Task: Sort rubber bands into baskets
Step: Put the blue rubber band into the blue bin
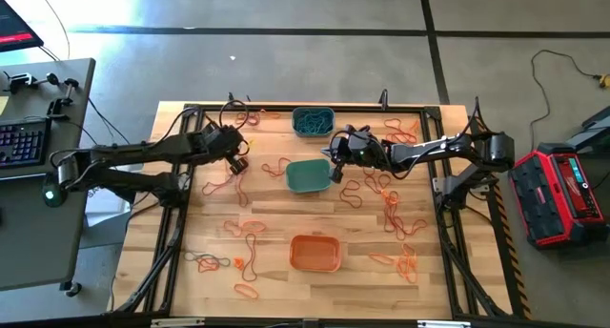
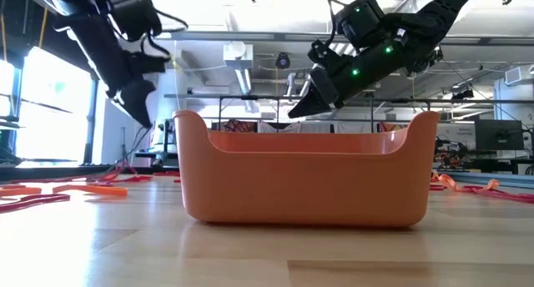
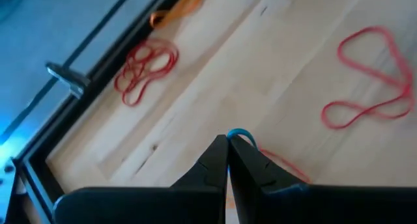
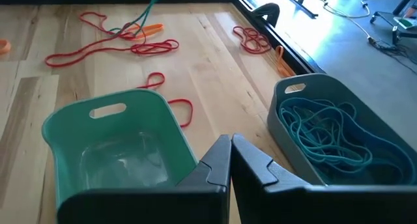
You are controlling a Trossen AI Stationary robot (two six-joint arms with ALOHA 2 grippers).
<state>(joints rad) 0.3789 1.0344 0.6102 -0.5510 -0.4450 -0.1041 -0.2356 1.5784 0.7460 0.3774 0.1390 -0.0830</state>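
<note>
Three baskets stand down the table's middle: grey-blue (image 1: 313,120) at the far side with blue-teal rubber bands (image 4: 326,136) inside, teal-green (image 1: 308,175) in the centre, orange (image 1: 315,253) near the front. Red and orange rubber bands (image 1: 391,199) lie scattered on the wood. My left gripper (image 1: 236,161) hangs above the table left of the teal-green basket, shut on a blue rubber band (image 3: 241,134). My right gripper (image 4: 230,140) is shut with nothing in it, over the gap between the teal-green basket's rim (image 4: 163,100) and the grey-blue basket. My left gripper pinches the blue rubber band between its two fingertips (image 3: 215,152). A long blue length hangs down past the tips; the fingers hide the band's other parts. The fingers slant down toward the table, and their tips are raised above the wood.
A black metal frame (image 1: 181,175) runs round the tabletop. Red bands (image 3: 368,81) and a red bundle (image 3: 144,68) lie under my left gripper, an orange band (image 3: 176,9) by the frame. More bands lie at the front left (image 1: 214,263) and right (image 1: 405,261).
</note>
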